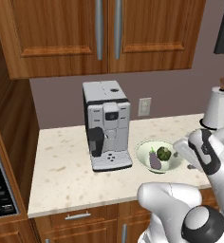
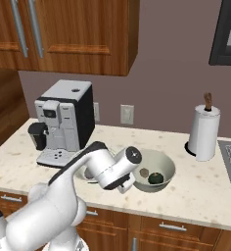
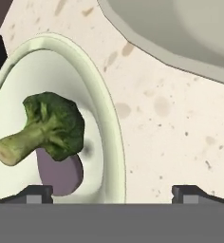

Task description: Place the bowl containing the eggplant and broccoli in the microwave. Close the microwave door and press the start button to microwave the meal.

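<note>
The jaws (image 3: 113, 191) stand fully open and empty, straddling the near rim of the bowl (image 3: 111, 137), which sits on the surface (image 1: 66, 175) holding the broccoli (image 3: 47, 126) and eggplant (image 3: 61, 173). This looks like the pickup step: next, close on the rim. Beyond stands the coffee machine (image 1: 107, 124).

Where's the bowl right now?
The bowl sits on the counter, just right of the coffee machine in the left base view, with the paper towel roll farther right.
</note>
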{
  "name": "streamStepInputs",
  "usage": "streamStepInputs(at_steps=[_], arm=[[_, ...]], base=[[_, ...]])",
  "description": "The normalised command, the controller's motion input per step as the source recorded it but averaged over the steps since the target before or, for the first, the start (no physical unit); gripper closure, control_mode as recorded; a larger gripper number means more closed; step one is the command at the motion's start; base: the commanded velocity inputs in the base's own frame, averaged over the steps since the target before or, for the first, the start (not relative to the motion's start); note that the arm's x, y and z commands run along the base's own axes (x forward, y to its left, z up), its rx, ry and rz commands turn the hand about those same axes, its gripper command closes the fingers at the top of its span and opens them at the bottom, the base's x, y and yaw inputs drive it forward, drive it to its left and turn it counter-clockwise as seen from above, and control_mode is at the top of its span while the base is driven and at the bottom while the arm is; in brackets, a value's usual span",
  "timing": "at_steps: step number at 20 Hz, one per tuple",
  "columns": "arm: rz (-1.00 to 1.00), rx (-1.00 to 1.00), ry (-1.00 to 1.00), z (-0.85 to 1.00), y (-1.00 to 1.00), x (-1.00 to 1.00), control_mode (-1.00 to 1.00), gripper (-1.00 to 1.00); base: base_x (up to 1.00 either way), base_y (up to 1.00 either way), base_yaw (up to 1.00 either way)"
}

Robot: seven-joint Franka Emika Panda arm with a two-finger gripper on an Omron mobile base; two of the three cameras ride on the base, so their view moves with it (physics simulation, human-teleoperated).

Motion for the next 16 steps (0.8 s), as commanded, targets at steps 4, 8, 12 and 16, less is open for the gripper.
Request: streamStepInputs(at_steps=[4, 8, 12, 16], arm=[[0.0, 0.0, 0.0, -0.24, 0.0, 0.25, -1.0, -1.0], [0.0, 0.0, 0.0, -0.24, 0.01, 0.24, -1.0, 1.0], [0.0, 0.0, 0.0, -0.19, 0.09, 0.17, -1.0, 1.0], [0.0, 0.0, 0.0, -0.04, 0.01, 0.01, -1.0, 1.0]], base=[[0.0, 0.0, 0.0], [0.0, 0.0, 0.0], [0.0, 0.0, 0.0], [0.0, 0.0, 0.0]])
